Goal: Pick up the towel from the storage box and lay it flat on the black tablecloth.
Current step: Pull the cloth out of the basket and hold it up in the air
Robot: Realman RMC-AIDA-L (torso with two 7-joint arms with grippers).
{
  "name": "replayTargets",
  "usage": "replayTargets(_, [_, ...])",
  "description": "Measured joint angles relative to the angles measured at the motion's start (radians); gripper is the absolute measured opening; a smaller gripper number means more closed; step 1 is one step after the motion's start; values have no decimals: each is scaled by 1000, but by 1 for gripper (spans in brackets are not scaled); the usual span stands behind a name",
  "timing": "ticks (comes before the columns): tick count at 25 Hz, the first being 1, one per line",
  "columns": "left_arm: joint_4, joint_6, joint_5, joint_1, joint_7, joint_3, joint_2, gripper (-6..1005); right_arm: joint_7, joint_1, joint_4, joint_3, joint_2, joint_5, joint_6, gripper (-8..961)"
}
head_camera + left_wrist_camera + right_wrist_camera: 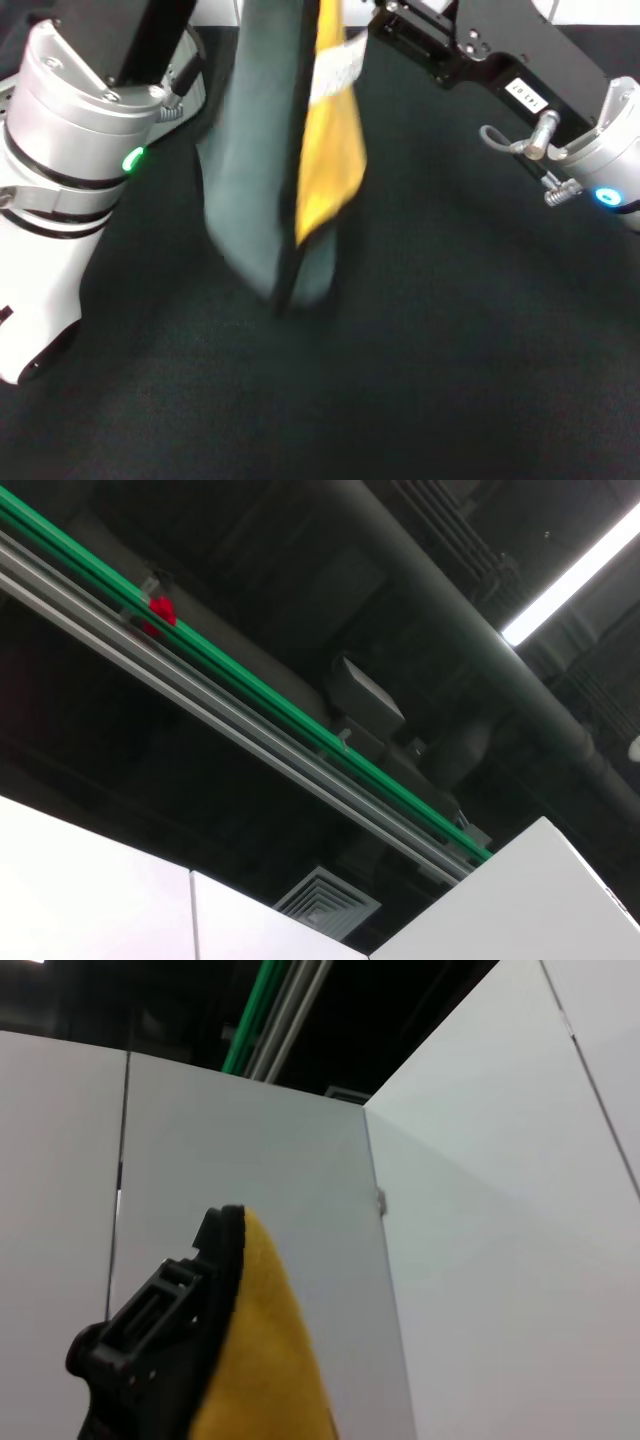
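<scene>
The towel [255, 170] hangs upright above the black tablecloth [460, 350], its grey-green face on the left and its yellow face [330, 150] on the right. Its lower end is close over the cloth. My right gripper [372, 28] reaches in from the right at the top edge of the head view and is shut on the towel's upper part. In the right wrist view a black finger [160, 1320] presses against the yellow towel [265, 1360]. My left arm [70, 130] stands at the left, and its gripper runs out of the top of the view. The storage box is partly in view behind my left arm.
The black tablecloth fills nearly the whole head view. The left wrist view shows only ceiling rails [250, 710] and white panels. The right arm's black link [520, 70] crosses the far right corner.
</scene>
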State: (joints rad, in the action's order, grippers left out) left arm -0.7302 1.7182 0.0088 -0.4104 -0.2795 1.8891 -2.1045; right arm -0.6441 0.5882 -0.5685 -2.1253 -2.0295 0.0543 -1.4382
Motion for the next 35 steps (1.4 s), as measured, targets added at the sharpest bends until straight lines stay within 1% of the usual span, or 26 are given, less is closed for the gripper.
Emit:
replayTargets(6, [-2, 0, -2, -1, 71, 27, 0, 5, -4, 9, 1, -16, 0, -4, -3, 860])
replayTargets(10, [-1, 0, -3, 4, 114, 28, 0, 5, -48, -3, 1, -14, 7, -21, -84, 860])
replayTargets(11, [-1, 0, -3, 4, 119, 28, 0, 5, -75, -14, 1, -4, 10, -47, -140, 860])
replayTargets(14, [1, -1, -4, 5, 138, 26, 0, 5, -94, -30, 1, 15, 13, -70, -197, 859])
replayTargets(22, [5, -10, -16, 6, 206, 22, 0, 5, -109, -76, 2, 93, 14, -125, -266, 859])
replayTargets(26, [7, -11, -42, 5, 223, 26, 0, 5, -124, -78, 2, 96, 15, -164, -304, 859])
replayTargets(30, [7, -16, -44, -3, 234, 22, 0, 5, -142, -70, 2, 98, 10, -224, -307, 859])
replayTargets(35, [5, -38, -44, -15, 274, 26, 0, 5, -147, -33, 3, 66, 3, -250, -234, 860])
